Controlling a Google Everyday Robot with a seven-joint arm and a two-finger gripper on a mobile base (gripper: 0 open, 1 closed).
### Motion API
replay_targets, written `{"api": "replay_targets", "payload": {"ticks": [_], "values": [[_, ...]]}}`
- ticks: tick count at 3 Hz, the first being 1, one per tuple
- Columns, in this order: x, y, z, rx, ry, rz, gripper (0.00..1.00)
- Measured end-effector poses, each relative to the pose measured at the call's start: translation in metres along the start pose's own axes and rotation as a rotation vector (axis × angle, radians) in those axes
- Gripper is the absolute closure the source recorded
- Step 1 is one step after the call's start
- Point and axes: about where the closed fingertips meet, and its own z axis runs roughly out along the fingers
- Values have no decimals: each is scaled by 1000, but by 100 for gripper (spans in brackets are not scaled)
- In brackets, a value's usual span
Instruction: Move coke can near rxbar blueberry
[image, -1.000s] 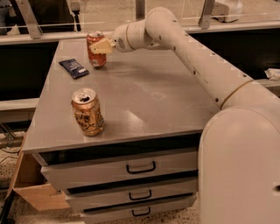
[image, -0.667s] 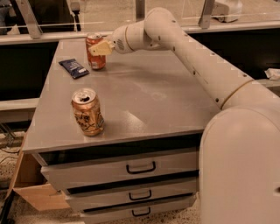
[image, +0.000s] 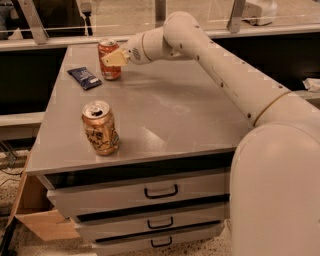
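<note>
Brown cardboard is seen at the lower left, where an open box (image: 29, 220) is set on the floor against the grey desk (image: 170, 115). On the far left part of the desk top the rxbar blueberry (image: 84, 77) is laid flat, its dark blue wrapper turned at an angle. Nearer the front edge a gold-brown patterned can (image: 100, 127) is stood upright, well apart from the wrapper. Just to the right of the rxbar blueberry, close beside it but not touching, the coke can (image: 106, 49) stands upright at the back of the desk. It is being let go by the opening jaws of the gripper (image: 112, 58), one tan finger being seen across its front. Its base is resting on the desk. The white arm (image: 225, 75) is stretched from the gripper rightward to the robot's body (image: 275, 190). Three drawers (image: 125, 197) are seen below the desk top.
</note>
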Motion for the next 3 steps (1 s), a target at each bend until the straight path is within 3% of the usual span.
{"api": "replay_targets", "payload": {"ticks": [1,2,3], "values": [[-2,2,-4,-6,-5,2,0],[-10,-12,-36,43,-16,-22,0],[-18,-39,-105,146,-30,-66,0]]}}
